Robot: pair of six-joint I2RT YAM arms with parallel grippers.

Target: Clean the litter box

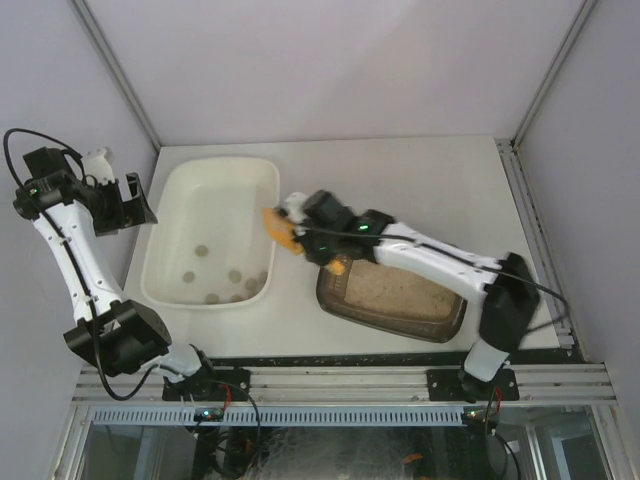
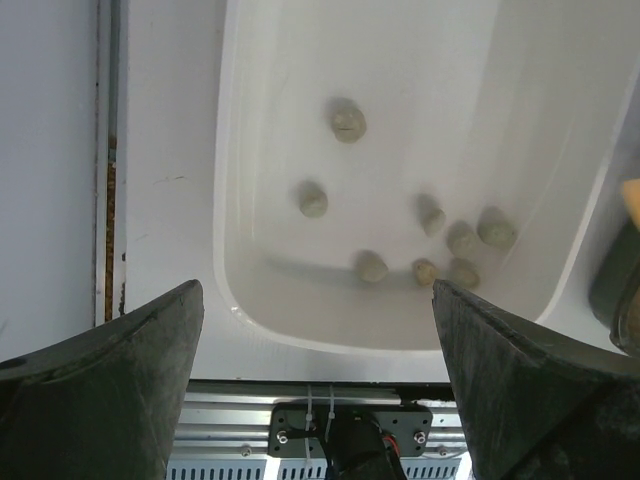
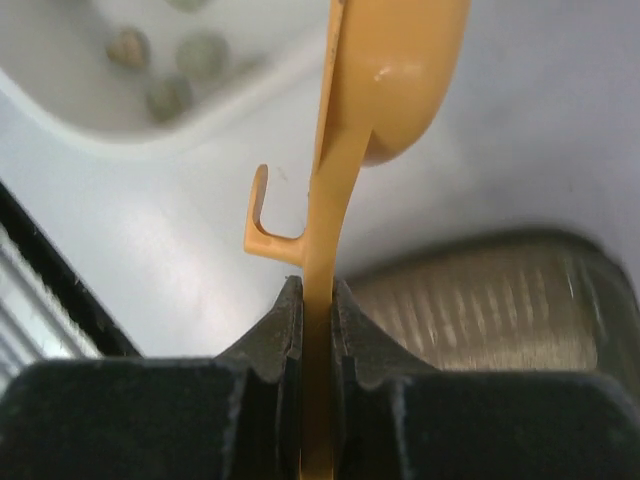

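Right gripper (image 3: 317, 300) is clamping the orange litter scoop (image 3: 390, 80) by its handle, with the scoop head hanging over the table (image 1: 420, 180) between the white tub (image 1: 205, 303) and the litter box (image 1: 400, 327). The litter box is sitting toward the table's near right edge, just right of the scoop. Left gripper (image 2: 315, 290) is hanging wide open by the tub's left side.

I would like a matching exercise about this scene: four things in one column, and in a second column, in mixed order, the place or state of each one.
Things:
1. white tub
2. litter box
3. orange scoop
4. left end effector

States:
a. clamped in the right end effector
b. open and empty, at the tub's left side
c. holds pale sandy litter
d. holds several small round lumps

Pairs: 1-d, 2-c, 3-a, 4-b.
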